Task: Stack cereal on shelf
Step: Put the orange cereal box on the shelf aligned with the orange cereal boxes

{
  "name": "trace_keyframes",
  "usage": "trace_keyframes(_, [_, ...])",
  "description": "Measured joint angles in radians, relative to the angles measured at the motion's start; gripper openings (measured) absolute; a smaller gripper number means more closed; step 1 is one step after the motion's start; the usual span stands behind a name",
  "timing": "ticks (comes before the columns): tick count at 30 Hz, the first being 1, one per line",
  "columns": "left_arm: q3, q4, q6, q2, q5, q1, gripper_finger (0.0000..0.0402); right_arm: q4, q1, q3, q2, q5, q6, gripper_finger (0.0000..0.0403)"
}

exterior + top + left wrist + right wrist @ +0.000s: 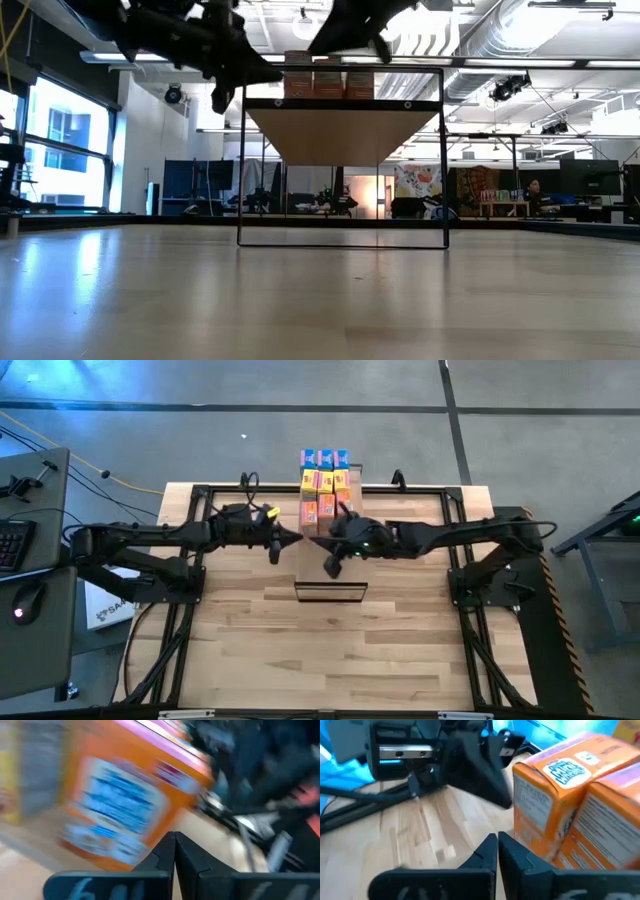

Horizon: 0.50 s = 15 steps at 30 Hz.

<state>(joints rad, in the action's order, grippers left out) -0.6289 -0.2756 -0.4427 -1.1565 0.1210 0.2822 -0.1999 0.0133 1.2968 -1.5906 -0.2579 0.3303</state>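
Observation:
The shelf (pixel 350 582) stands mid-table, and its top board (pixel 340 135) sits high on a dark frame. Several cereal boxes stand on the board's far half: blue ones (pixel 323 458) at the back, yellow and orange-red ones (pixel 318 500) in front. Both grippers hover at shelf-top height by the nearest orange-red boxes. My left gripper (pixel 297 539) comes from the table's left, shut, with an orange-red box (pixel 120 805) close ahead. My right gripper (pixel 322 543) comes from the right, shut, its tips (pixel 497 840) beside an orange-red box (pixel 545 805). My left gripper's shut fingertips (pixel 175 840) stand just at the lower edge of the orange-red box; whether they touch it I cannot tell. My right gripper's shut fingertips stand close to the lower corner (pixel 520 845) of the near orange-red box; I cannot tell whether they touch it.
The two grippers point at each other, almost tip to tip, over the shelf's near half. A desk with a keyboard (pixel 15 540) and mouse stands off the table's left. Bare slatted tabletop (pixel 330 660) lies in front of the shelf.

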Motion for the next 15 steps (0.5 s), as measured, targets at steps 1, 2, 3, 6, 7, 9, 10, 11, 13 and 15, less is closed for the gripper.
trace_keyframes(1, [0.000,0.011,0.007,0.007,0.020,-0.014,0.0000,-0.026,-0.010,0.000,0.022,-0.011,-0.014,0.0000])
trace_keyframes(2, [0.000,0.019,0.013,0.011,0.031,-0.030,0.0000,-0.049,-0.020,0.000,0.046,-0.023,-0.021,0.0000])
trace_keyframes(3, [-0.001,0.022,0.023,0.012,0.032,-0.049,0.0000,-0.073,-0.028,0.000,0.069,-0.031,-0.027,0.0000])
trace_keyframes(6, [-0.002,0.052,0.029,0.010,0.032,-0.107,0.0000,-0.138,-0.052,0.000,0.131,-0.051,-0.041,0.0000])
trace_keyframes(7, [-0.002,0.046,0.027,0.010,0.028,-0.128,0.0000,-0.157,-0.058,0.000,0.148,-0.061,-0.042,0.0000])
trace_keyframes(9, [-0.002,0.026,0.026,0.000,-0.026,-0.167,0.0000,-0.190,-0.067,0.000,0.174,-0.084,-0.041,0.0000])
trace_keyframes(10, [-0.002,0.025,0.026,-0.011,-0.069,-0.182,0.0000,-0.207,-0.070,0.000,0.184,-0.091,-0.041,0.0000])
trace_keyframes(11, [-0.001,0.036,0.021,-0.021,-0.115,-0.193,0.0000,-0.219,-0.072,0.000,0.191,-0.101,-0.041,0.0000])
trace_keyframes(13, [0.000,0.023,0.003,-0.035,-0.186,-0.197,0.0000,-0.229,-0.072,0.000,0.194,-0.111,-0.034,0.0000])
trace_keyframes(15, [0.000,-0.013,-0.016,-0.049,-0.211,-0.189,0.0000,-0.247,-0.072,0.000,0.191,-0.110,-0.026,0.0000])
